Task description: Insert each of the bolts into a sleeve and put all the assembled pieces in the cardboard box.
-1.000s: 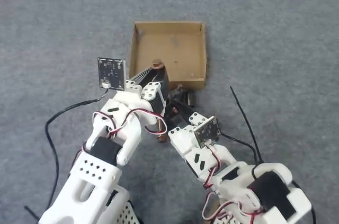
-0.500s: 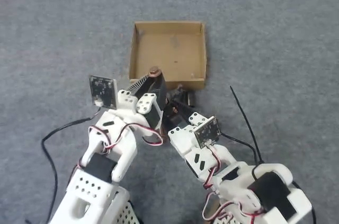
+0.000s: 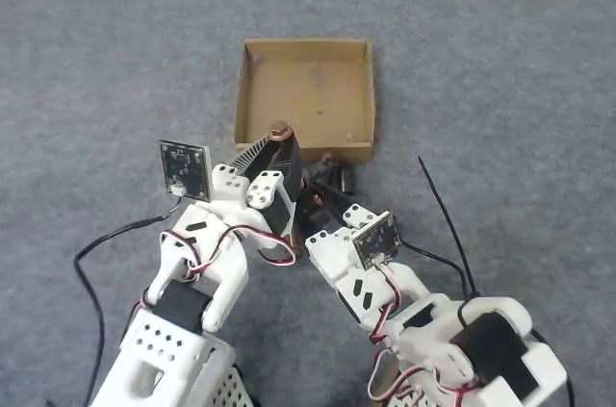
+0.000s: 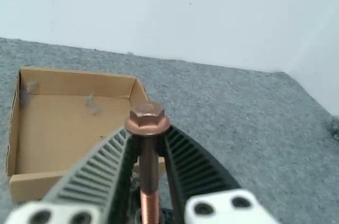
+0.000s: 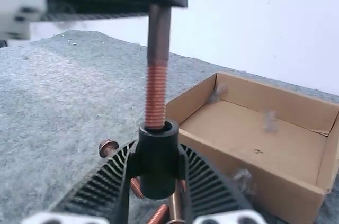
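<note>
My left gripper [image 4: 144, 152] is shut on a copper bolt [image 4: 147, 144], held upright with its hex head [image 3: 280, 131] on top. Below it, my right gripper [image 5: 157, 173] is shut on a black sleeve [image 5: 158, 155]. The bolt's threaded tip [image 5: 155, 102] sits in the sleeve's mouth. Both grippers meet just in front of the cardboard box [image 3: 306, 97], which looks empty inside. Loose copper bolts [image 5: 161, 211] lie on the carpet under the sleeve.
Grey carpet [image 3: 500, 89] covers the table, open to the left and right of the box. A black cable [image 3: 445, 224] trails beside the right arm and another cable [image 3: 91, 272] beside the left arm. A pale wall [image 4: 175, 7] stands behind the box.
The left arm swung its wrist to the left and drew back a little, bringing the bolt over the sleeve. The right arm stayed still.
</note>
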